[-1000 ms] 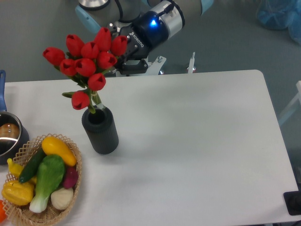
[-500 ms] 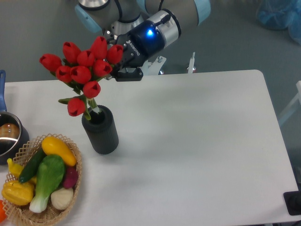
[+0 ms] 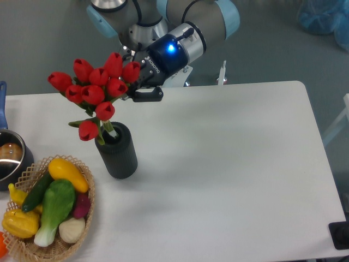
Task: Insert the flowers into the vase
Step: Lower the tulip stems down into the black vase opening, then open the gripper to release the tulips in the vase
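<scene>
The flowers (image 3: 95, 87), a bunch of red tulip buds on green stems, lean up and to the left over the vase (image 3: 118, 153). The vase is a dark grey ribbed cylinder standing upright on the white table (image 3: 229, 164). The lower stem ends reach down into the vase's mouth. My gripper (image 3: 140, 90) is at the right side of the bunch, above and behind the vase. It is shut on the stems, and the buds partly hide its fingers.
A wicker basket (image 3: 87, 210) of yellow, green and purple vegetables stands at the front left, close to the vase. A shiny metal pot (image 3: 10, 158) with a blue handle sits at the left edge. A black object (image 3: 339, 234) is at the front right corner.
My gripper has moved down and slightly left with the bunch. The flowers have sunk lower, so the stems go deeper into the vase's mouth. The vase has not moved.
</scene>
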